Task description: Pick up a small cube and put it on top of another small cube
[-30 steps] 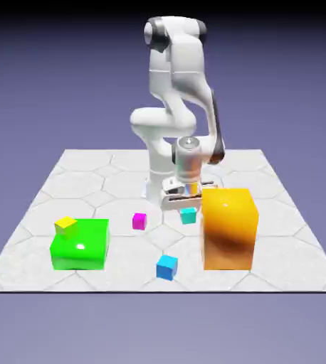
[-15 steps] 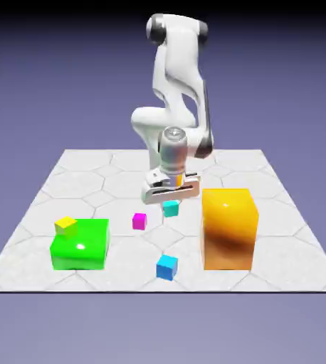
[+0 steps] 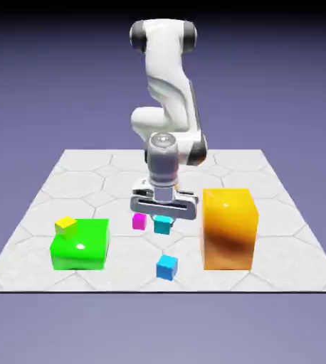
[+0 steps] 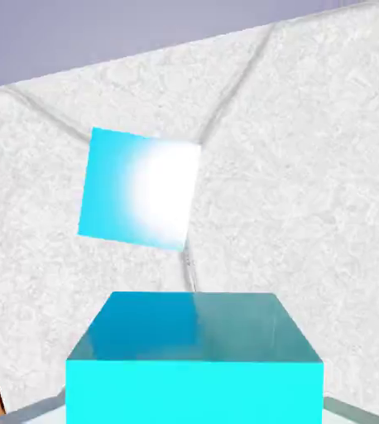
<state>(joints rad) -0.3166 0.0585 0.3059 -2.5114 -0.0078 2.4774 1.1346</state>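
Note:
My gripper (image 3: 163,215) is shut on the small turquoise cube (image 3: 162,227) and holds it in the air above the table, left of the orange block. In the hand view this cube (image 4: 194,356) fills the bottom middle between the fingers, whose grey tips barely show at its lower corners. A sky-blue small cube (image 3: 167,267) lies on the table nearer the front edge, below and in front of the held cube. The hand view shows that sky-blue cube (image 4: 139,189) on the white tiles, up and left of the held cube.
A tall orange block (image 3: 228,227) stands close to the gripper on the exterior view's right. A small magenta cube (image 3: 139,221) lies just left of the gripper. A big green block (image 3: 80,245) with a small yellow cube (image 3: 66,225) on it sits at the left.
The gripper has carried the turquoise cube toward the exterior view's left and toward the table's front, away from the orange block's back corner. It now hangs beside the magenta cube.

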